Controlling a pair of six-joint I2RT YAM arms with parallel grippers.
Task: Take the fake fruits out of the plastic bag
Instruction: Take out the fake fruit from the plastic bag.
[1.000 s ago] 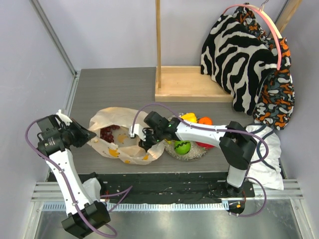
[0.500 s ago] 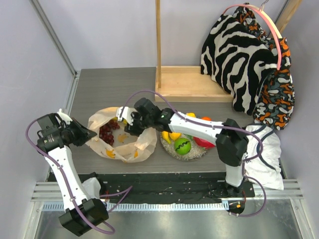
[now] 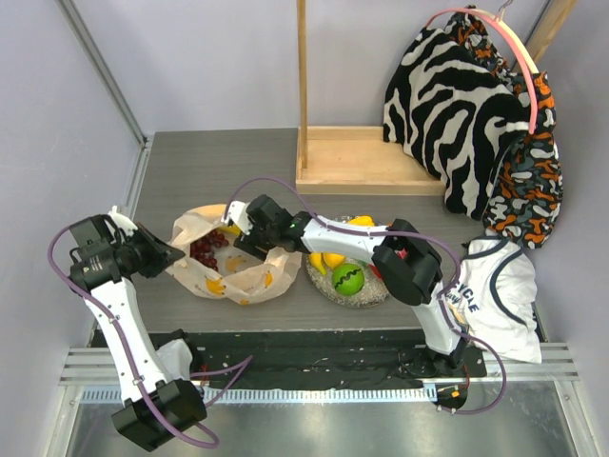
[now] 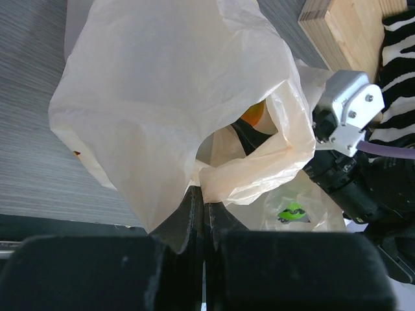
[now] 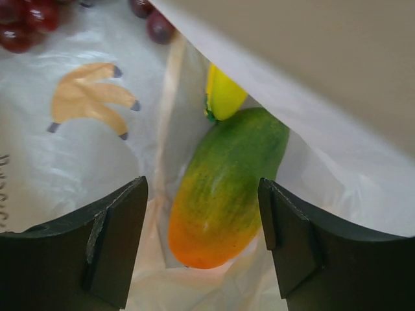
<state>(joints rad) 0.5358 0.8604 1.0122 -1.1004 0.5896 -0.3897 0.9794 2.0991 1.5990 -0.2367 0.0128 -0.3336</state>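
The plastic bag (image 3: 228,276) lies on the table's left half, its mouth open. My left gripper (image 3: 169,255) is shut on the bag's left edge (image 4: 194,175). My right gripper (image 3: 243,228) is open inside the bag's mouth. In the right wrist view its jaws stand either side of a green-and-orange fruit (image 5: 224,184) without touching it. A small yellow fruit (image 5: 222,94) lies behind it, and dark red grapes (image 5: 26,23) lie at the top left. The grapes (image 3: 204,249) also show in the top view.
A speckled plate (image 3: 366,293) right of the bag holds a green watermelon (image 3: 347,278), yellow fruits (image 3: 328,259), an orange and a red fruit. A wooden stand (image 3: 357,162) is at the back. Patterned cloths (image 3: 476,124) hang at the right.
My right gripper has moved left from the bag's right edge, near the plate, into the bag's mouth. The bag has shifted and reshaped. The left gripper has stayed in place.
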